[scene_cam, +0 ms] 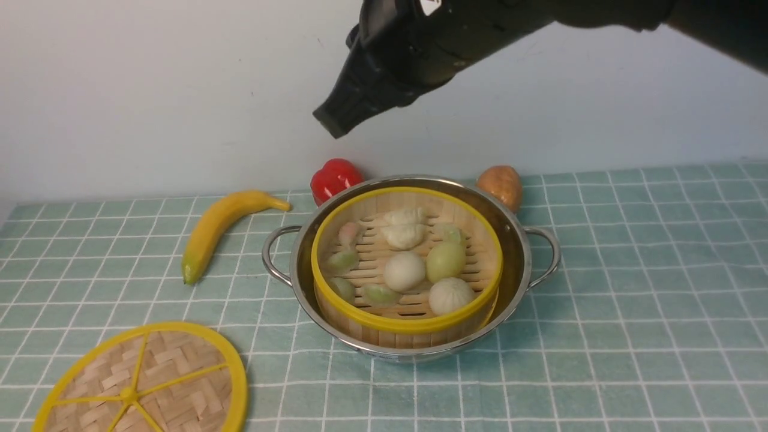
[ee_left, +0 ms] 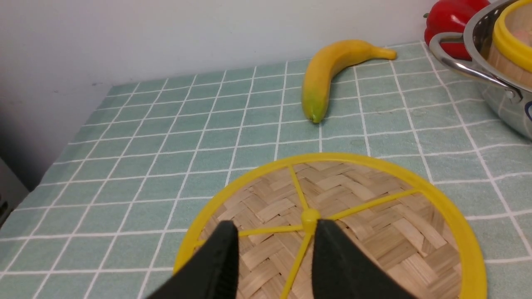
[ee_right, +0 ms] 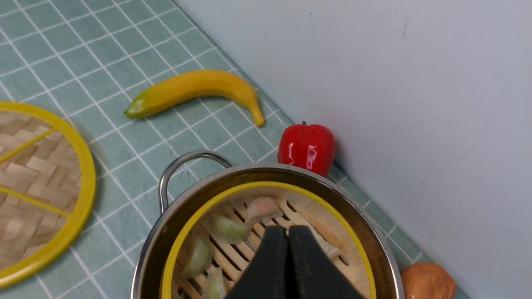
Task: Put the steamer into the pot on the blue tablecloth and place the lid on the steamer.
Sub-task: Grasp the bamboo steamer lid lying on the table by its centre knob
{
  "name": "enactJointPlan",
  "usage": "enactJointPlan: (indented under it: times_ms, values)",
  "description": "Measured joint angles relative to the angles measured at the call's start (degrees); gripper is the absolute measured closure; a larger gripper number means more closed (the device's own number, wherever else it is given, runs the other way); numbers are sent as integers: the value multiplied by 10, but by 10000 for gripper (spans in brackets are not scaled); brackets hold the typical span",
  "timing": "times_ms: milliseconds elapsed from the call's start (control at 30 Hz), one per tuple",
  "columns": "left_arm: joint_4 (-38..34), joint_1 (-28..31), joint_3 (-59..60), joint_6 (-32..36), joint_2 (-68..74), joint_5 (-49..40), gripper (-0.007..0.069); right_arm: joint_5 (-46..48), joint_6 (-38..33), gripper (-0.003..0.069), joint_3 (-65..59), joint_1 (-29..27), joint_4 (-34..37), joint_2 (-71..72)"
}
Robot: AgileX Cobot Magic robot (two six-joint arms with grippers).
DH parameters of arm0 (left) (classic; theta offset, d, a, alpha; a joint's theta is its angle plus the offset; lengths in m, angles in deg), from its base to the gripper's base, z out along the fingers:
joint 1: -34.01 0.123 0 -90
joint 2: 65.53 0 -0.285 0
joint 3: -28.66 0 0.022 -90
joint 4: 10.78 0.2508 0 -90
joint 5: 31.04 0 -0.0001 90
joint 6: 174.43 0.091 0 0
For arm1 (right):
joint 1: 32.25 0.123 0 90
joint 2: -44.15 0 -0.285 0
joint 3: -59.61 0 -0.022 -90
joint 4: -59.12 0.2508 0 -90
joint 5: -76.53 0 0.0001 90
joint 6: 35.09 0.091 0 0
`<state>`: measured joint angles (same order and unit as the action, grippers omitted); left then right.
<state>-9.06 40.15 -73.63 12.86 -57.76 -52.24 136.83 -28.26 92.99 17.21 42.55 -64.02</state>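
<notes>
On tablecloth [scene_cam: 630, 288]: steamer [scene_cam: 408, 327] in pot [scene_cam: 516, 252]; lid [scene_cam: 174, 372] front-left of pot; banana [scene_cam: 216, 225] left; pepper [scene_cam: 335, 177] and potato [scene_cam: 501, 185] behind

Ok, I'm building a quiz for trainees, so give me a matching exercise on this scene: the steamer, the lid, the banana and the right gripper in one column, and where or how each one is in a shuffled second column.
Column one
1. steamer
2. lid
3. banana
4. right gripper

Column two
a. lying flat on the blue tablecloth, at the near left corner
b. shut, hanging above the pot
c. sitting inside the pot, with dumplings and buns in it
d. on the cloth left of the pot, further back than the woven disc

Pairs: 1-c, 2-a, 3-d, 4-b
</notes>
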Motion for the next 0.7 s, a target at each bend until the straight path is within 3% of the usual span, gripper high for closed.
enactJointPlan:
  times_ms: [133, 267, 433, 533, 600, 700]
  values:
    - [0, 0, 0, 0, 0, 0, 382, 12, 7, 657, -43, -13, -12, 24]
    - [0, 0, 0, 0, 0, 0, 382, -41, 53, 654, -161, -52, -1, 98]
    - [0, 0, 0, 0, 0, 0, 382, -220, 118, 646, -473, -167, 27, 319]
    - [0, 0, 0, 0, 0, 0, 382, -292, 123, 643, -570, -212, 29, 393]
    - [0, 0, 0, 0, 0, 0, 382, -381, 126, 636, -692, -285, 28, 513]
    - [0, 0, 0, 0, 0, 0, 382, -452, 130, 629, -793, -346, 28, 627]
